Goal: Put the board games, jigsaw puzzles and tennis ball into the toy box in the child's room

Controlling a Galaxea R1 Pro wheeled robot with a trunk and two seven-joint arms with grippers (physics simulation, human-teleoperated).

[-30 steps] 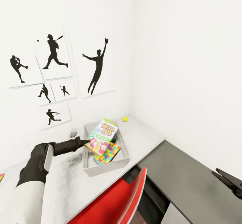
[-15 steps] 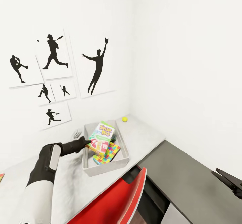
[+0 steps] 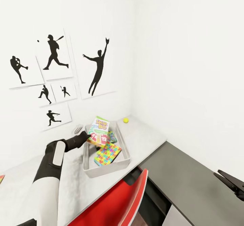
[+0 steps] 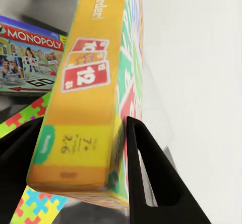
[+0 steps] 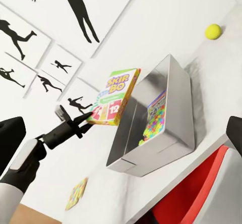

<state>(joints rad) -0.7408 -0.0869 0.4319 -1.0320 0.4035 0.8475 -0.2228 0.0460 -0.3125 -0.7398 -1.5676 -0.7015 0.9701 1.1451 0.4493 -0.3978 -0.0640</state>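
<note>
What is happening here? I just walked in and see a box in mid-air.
The robot's left hand grips a colourful Skip-Bo game box by its lower edge, holding it upright over the left side of the grey rectangular toy box on the white table. Inside lie a multicoloured jigsaw puzzle and a Monopoly box. A yellow-green tennis ball sits on the table beyond it.
</note>
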